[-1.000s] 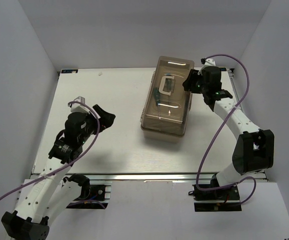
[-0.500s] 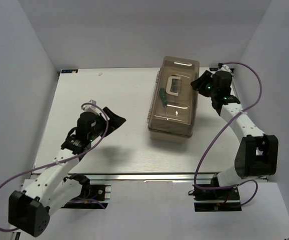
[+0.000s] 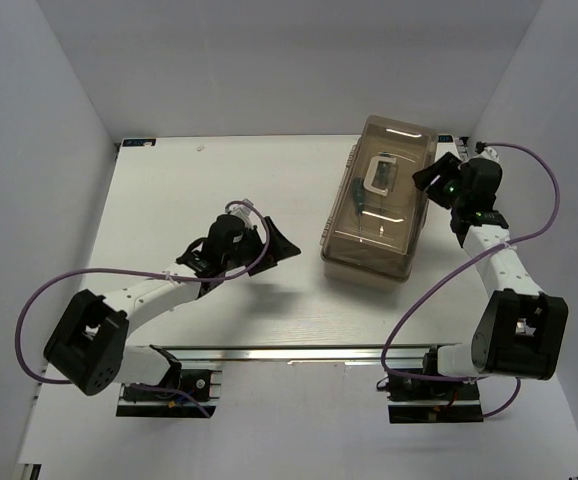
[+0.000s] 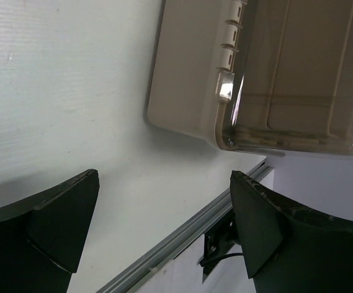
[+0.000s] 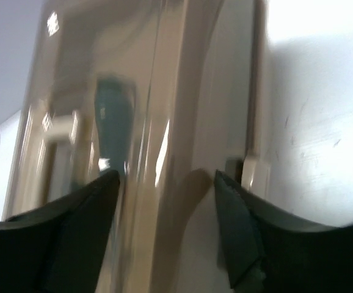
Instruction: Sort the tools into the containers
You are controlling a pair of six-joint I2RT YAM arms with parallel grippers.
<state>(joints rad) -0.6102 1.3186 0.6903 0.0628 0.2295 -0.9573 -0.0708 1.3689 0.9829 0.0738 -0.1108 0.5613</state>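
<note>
Reaching rightward since a second ago, the left gripper (image 3: 275, 247), spread and empty, is facing the toolbox (image 3: 374, 215), now shifting toward the table's (image 3: 169, 190) right edge, long axis near-to-far, with the open-jawed, empty right gripper (image 3: 432, 176) sitting nearer, just beside its far right corner.

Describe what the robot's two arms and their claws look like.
Both the left arm and the right arm have white links joined by blocky black joints. A thin purple cable loops loosely alongside each one. The left claw and the right claw each have two broad, matte black, wedge-shaped fingers. A small green light glows on the right wrist.
</note>
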